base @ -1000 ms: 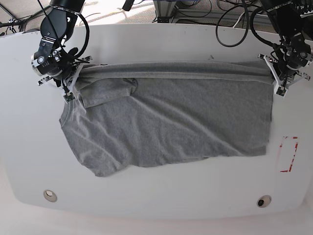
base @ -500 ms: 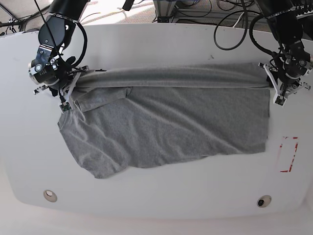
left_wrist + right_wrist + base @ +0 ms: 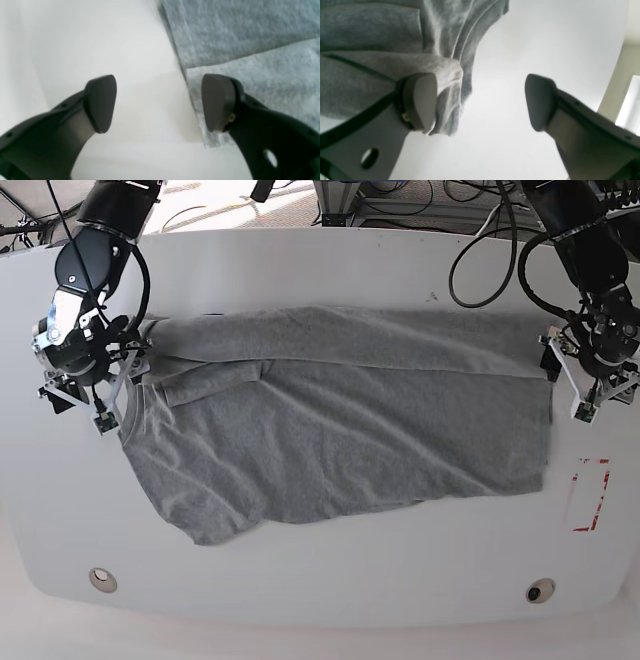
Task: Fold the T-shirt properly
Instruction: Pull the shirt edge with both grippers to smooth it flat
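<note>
T-shirt [image 3: 340,420] fabric lies just beside both grippers, and neither one is gripping it. The left gripper [image 3: 160,102] hangs released at the right edge of the white table [image 3: 320,575], jaws spread wide over bare surface; one dark pad [image 3: 217,102] sits over the very border of the grey cloth, where a folded layer makes a straight edge, while the other pad stands over plain white top. The right gripper [image 3: 480,102] is likewise spread wide at the left edge of the table; a bunched, rolled hem of the shirt lies against its one pale pad [image 3: 420,100], and the opposite pad stands apart over bare surface, with nothing pinched between them. Outward from both, the heather-grey shirt lies spread flat across the middle of the table, running nearly from the left edge to the right edge, its far band doubled over in a long fold towards the rear edge. A short sleeve [image 3: 215,375] lies folded inward on the body near the left end. Wrinkles run slantwise across the cloth, and the near hem curves towards the front-left corner. A red-marked rectangle [image 3: 589,494] sits near the right edge, and two round fittings [image 3: 101,580] lie along the front edge.
</note>
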`<state>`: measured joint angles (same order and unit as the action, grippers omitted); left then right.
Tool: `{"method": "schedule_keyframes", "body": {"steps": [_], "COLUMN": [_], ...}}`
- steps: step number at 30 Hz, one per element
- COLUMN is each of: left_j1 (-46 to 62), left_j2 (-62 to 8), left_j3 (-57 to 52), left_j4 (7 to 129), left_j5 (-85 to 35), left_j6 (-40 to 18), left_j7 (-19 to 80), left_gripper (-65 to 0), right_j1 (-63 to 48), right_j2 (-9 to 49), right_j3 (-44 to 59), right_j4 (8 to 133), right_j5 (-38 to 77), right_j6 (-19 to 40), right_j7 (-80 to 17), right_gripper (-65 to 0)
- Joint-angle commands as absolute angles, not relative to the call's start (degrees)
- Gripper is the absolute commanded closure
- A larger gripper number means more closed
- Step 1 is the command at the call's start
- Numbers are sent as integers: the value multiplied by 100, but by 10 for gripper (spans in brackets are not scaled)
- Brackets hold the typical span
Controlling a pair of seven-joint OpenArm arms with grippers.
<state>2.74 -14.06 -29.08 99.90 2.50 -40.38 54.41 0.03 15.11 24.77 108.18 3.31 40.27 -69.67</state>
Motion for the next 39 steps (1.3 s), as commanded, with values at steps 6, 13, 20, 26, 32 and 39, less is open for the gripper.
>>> {"method": "schedule_keyframes", "body": {"steps": [6,13,20,26,32,39], "left_j1": [251,435,1007,1086,1077,1077], "left_j2": [-1692,-1684,-1367,-919,-725,-725], "left_j3": [-3213,-3908,-3679,-3670,-3486,-3380], "left_j4": [10580,10536,10484,9930,9622,9516], "left_j5": [-822,-1692,-1640,-1086,-567,-497], "left_j6": [-4000,-4000,-4000,-4000,-4000,-4000], "left_j7": [5516,5807,5763,5288,4778,4699], "left_gripper": [-526,-526,-526,-525,-525,-525], "right_j1": [-75,-242,-479,-497,-400,-163], "right_j2": [1490,1138,892,708,725,857], "right_j3": [2941,3820,4251,4268,4259,4312], "right_j4": [11178,11160,11143,11108,10466,9613], "right_j5": [382,382,382,382,382,787], "right_j6": [4000,4000,4000,4000,4000,4000], "right_j7": [-7029,-7046,-7046,-7046,-7011,-6993], "right_gripper": [-523,-523,-506,-442,-439,-439]}}
